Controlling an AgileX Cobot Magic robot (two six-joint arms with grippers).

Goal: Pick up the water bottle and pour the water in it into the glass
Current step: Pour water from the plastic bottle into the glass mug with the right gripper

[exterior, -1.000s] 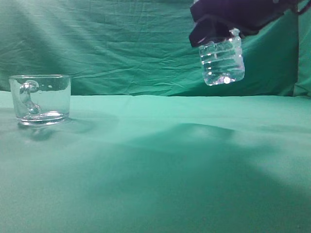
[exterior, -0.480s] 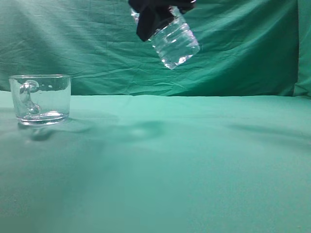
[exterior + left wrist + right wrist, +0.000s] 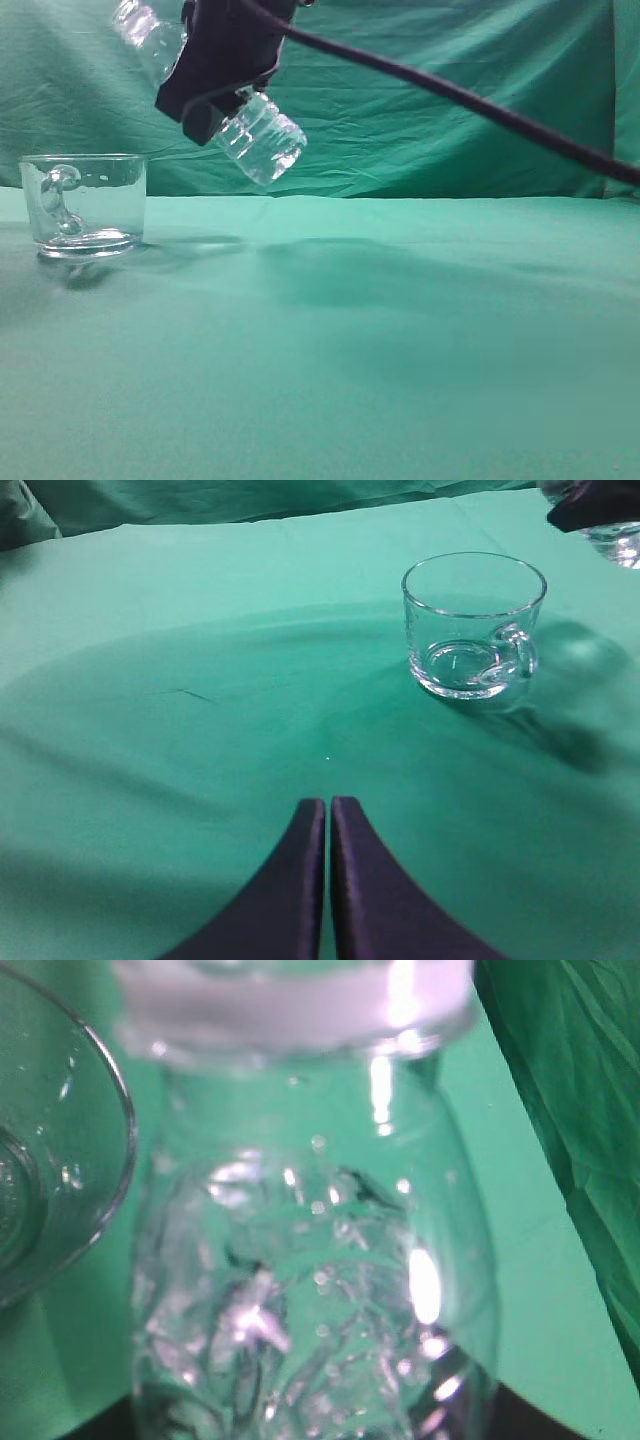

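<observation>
My right gripper [image 3: 215,70] is shut on the clear water bottle [image 3: 262,140] and holds it in the air, tilted with the neck up to the left, just right of and above the glass [image 3: 85,203]. The bottle fills the right wrist view [image 3: 310,1290], with its pale neck ring at the top and water glinting inside. The rim of the glass shows at that view's left edge [image 3: 60,1160]. The glass mug stands upright on the green cloth, its handle visible; it also shows in the left wrist view [image 3: 472,625]. My left gripper [image 3: 328,805] is shut and empty, well above the cloth off to the left of the glass.
A green cloth [image 3: 400,330] covers the table and a green backdrop [image 3: 450,130] hangs behind. A black cable [image 3: 470,100] runs from the right gripper off to the right. The bottle's base shows in the left wrist view's top right corner [image 3: 620,545].
My right gripper has carried the bottle leftward from the right side to beside the glass, and tilted it so its neck points up to the left. The glass has not moved.
</observation>
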